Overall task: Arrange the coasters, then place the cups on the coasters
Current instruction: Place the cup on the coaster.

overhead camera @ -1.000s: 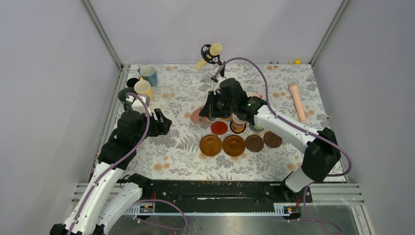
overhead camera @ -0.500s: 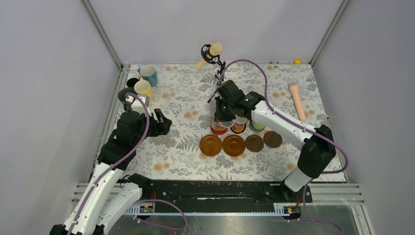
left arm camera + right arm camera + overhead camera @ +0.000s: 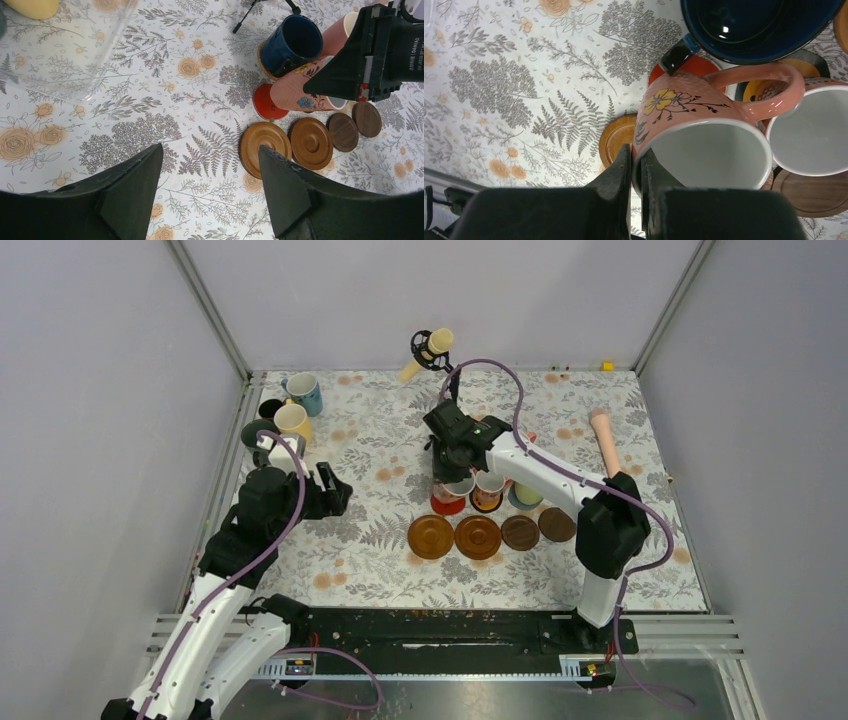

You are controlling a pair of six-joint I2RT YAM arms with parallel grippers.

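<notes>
Right arm (image 3: 545, 472) has folded in, carrying the pink floral mug (image 3: 684, 115) over the red coaster (image 3: 263, 102). The right gripper (image 3: 636, 162) jaws pinch its rim. It hangs tilted, so levelling and lowering come next. The left gripper (image 3: 210, 150) jaws gape wide, empty. The white lettering (image 3: 398, 50) on the right wrist seems to read DAMIAO.

Even bright light, soft shadows (wrist views fisheye-warped).

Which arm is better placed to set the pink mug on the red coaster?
Right: its jaws grip the pink mug over the red coaster; the left arm is far, jaws open.
</notes>
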